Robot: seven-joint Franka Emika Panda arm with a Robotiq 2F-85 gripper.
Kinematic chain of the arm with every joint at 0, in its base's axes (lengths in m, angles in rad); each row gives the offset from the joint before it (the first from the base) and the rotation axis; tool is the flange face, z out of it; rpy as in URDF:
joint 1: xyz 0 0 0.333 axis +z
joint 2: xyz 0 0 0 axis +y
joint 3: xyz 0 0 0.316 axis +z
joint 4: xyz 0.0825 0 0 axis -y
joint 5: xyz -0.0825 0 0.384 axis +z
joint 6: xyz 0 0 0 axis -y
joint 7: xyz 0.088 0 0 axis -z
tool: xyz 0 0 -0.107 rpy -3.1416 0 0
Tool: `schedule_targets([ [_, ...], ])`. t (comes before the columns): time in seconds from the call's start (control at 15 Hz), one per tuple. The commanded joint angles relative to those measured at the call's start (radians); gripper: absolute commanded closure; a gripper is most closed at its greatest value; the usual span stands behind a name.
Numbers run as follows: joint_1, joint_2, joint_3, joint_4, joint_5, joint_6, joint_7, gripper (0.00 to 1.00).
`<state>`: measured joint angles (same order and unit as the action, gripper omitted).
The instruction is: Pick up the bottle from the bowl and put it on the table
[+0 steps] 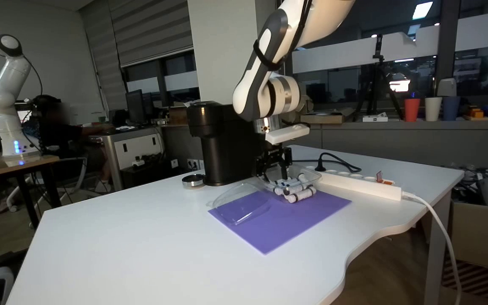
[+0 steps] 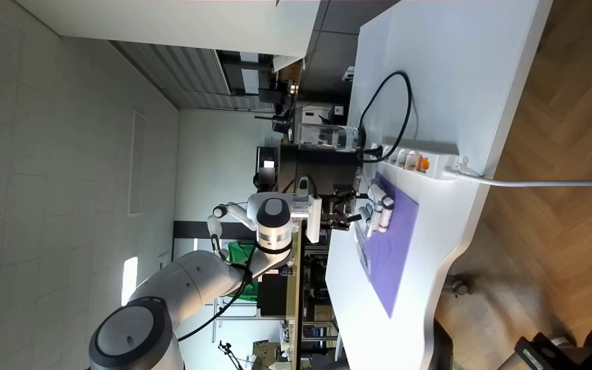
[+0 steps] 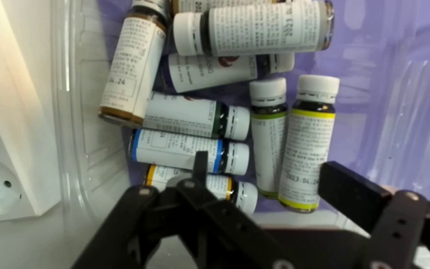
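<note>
Several small white-labelled bottles with white caps lie in the pale see-through bowl. In the wrist view, a yellow-banded bottle and a green-banded bottle lie side by side between my open fingers. My gripper has one fingertip over the blue-banded bottle and the other beside the yellow-banded one; I cannot tell whether it touches. In both exterior views the gripper points down at the bowl, and bottles show there. The white table lies under everything.
A purple mat lies under the bowl, with a clear lid on it. A white power strip with a black cable runs beside the bowl. The black coffee machine and a small metal tin stand behind.
</note>
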<state>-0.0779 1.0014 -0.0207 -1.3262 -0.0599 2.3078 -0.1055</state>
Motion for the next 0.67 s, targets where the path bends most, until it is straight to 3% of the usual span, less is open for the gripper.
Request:
schedule_targets([
  [0.0,-0.024,0.015,0.027,0.027,0.029,-0.018,-0.034,0.00],
  [0.6,-0.049,0.041,0.036,0.055,0.070,-0.026,-0.061,0.00],
])
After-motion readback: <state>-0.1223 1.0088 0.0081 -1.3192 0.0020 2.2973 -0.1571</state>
